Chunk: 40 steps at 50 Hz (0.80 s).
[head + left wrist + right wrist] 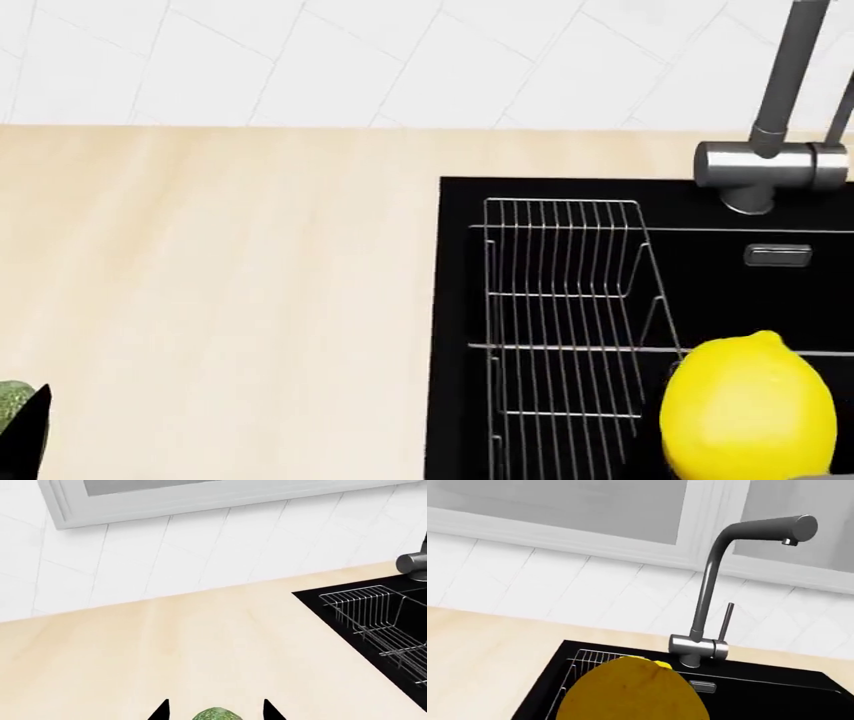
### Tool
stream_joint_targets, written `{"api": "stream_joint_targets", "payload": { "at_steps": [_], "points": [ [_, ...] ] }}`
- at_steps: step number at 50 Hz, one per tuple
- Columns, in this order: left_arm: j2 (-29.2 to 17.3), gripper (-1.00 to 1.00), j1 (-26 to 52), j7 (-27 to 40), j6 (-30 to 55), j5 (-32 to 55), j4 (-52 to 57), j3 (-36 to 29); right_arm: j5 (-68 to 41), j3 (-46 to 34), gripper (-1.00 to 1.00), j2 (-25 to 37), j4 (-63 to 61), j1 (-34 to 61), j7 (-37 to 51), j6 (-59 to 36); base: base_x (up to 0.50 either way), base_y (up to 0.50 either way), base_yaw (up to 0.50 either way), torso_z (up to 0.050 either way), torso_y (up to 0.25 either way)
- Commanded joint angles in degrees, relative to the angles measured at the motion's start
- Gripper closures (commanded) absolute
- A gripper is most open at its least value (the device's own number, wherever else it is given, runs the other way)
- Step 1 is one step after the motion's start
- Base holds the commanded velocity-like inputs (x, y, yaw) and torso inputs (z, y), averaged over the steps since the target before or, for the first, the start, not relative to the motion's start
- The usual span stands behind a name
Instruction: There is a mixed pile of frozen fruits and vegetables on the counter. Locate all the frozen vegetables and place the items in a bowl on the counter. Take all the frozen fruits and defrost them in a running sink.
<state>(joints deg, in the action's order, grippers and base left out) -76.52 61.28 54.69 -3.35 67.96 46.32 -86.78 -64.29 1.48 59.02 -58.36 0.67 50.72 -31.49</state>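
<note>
The dark green bumpy vegetable (pixel 217 715) sits between the two black fingertips of my left gripper (pixel 216 711), over the beige counter (pixel 167 645) to the left of the sink. It also shows at the head view's lower left edge (pixel 10 397), beside a black finger (pixel 30 430). The yellow lemon (pixel 747 410) hangs over the black sink (pixel 747 300) beside the wire rack (pixel 567 320). It fills the bottom of the right wrist view (pixel 630 692) and hides my right gripper's fingers. The bowl, grapes and cherry are out of view.
The dark grey faucet (pixel 710 585) rises from its base (pixel 767 170) at the sink's back edge, spout high over the basin. A white tiled wall (pixel 334 60) and a window frame (pixel 167 500) run behind the counter.
</note>
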Motion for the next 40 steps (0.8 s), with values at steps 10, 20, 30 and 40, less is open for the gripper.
{"api": "stream_joint_targets", "payload": {
  "at_steps": [10,20,30,40],
  "points": [
    [1.27,1.0,0.59,-0.76,-1.55,-1.0,0.43,1.64,1.39,2.17,1.0,1.13,-0.65,-0.64,-0.86,1.07,0.0,-0.5,0.0,0.0,0.0],
    [0.36,1.0,1.66,-0.85,-0.45,0.01,1.77,2.3,1.41,1.53,1.0,1.73,-0.75,-1.03,-0.48,2.07,0.0,-0.5,0.0,0.0,0.0],
    [0.77,1.0,0.56,-0.67,-1.19,-1.34,1.17,1.89,1.46,1.59,1.0,2.62,-0.66,-1.59,-0.11,3.27,0.0,-0.5,0.0,0.0,0.0],
    [-0.08,1.0,0.05,-1.02,-1.65,-1.66,1.49,1.76,1.92,0.77,1.0,3.22,-0.35,-1.5,0.31,3.75,0.0,-0.5,0.0,0.0,0.0]
  ]
}}
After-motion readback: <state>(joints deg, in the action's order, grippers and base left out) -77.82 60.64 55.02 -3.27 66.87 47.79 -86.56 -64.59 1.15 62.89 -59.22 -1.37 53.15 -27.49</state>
